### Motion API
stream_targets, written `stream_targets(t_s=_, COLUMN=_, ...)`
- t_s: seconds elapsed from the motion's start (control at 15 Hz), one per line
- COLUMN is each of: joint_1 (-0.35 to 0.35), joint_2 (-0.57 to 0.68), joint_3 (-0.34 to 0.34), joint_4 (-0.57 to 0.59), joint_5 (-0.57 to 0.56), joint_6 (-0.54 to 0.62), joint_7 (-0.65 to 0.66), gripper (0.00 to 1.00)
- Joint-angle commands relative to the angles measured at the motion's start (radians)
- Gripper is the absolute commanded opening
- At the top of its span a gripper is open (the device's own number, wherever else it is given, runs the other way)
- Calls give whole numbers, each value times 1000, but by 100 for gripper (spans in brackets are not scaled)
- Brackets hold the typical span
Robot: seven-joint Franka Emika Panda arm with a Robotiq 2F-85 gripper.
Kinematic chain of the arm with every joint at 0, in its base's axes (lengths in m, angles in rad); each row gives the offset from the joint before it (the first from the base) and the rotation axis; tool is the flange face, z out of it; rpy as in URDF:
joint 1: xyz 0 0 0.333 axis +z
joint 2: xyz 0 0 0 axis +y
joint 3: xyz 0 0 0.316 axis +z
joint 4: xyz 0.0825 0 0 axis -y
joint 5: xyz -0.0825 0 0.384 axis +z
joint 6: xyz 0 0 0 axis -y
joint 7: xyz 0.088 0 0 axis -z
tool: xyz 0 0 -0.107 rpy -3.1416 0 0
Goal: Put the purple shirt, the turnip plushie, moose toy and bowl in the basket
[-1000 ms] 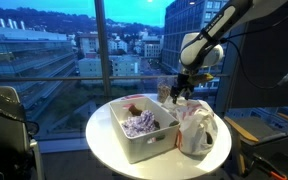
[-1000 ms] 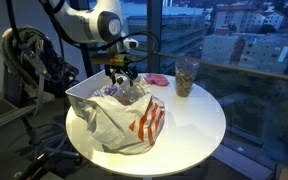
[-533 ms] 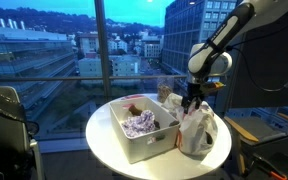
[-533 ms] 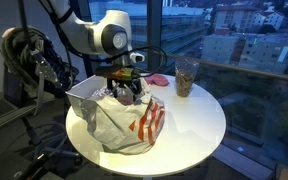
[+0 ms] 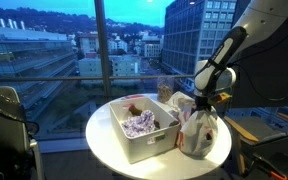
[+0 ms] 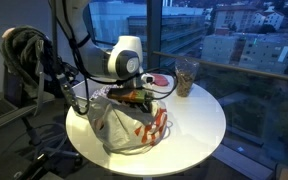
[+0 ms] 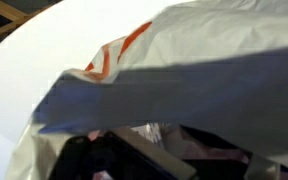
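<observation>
A white basket (image 5: 154, 146) sits on the round white table (image 5: 102, 140). It holds the crumpled purple shirt (image 5: 139, 123) and a small brown toy (image 5: 134, 108). A white plastic bag with orange stripes (image 5: 197, 135) stands beside the basket; it shows in both exterior views (image 6: 134, 128) and fills the wrist view (image 7: 214, 40). My gripper (image 5: 199, 106) is low at the bag's open top (image 6: 136, 98), its fingers partly hidden by the bag. Something pale pink (image 7: 189, 142) lies in the bag's dark inside. The pink bowl (image 6: 161, 77) lies on the table. The turnip plushie is hidden.
A clear cup with brownish contents (image 6: 186, 75) stands near the window edge of the table beside the bowl. A chair (image 5: 4, 110) and cabling (image 6: 29, 60) stand off the table. Bare tabletop (image 6: 199, 125) lies beyond the bag.
My gripper has moved from above the bag's back edge toward the bag's front and down into its opening. The bag's top has been pushed and crumpled.
</observation>
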Motion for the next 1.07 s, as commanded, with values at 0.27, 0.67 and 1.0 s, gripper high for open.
stream_targets(t_s=0.27, joint_1=-38, joint_2=256, joint_3=-3, joint_4=35, joint_5=17, joint_6=386, joint_7=31, gripper=100)
stream_targets(t_s=0.67, joint_1=-23, joint_2=283, joint_3=-12, joint_4=41, joint_5=18, joint_6=496, joint_7=48, gripper=49)
stream_targets(t_s=1.0, joint_1=67, joint_2=149, joint_3=-62, joint_4=5, joint_5=5, joint_6=337, joint_7=72, gripper=12)
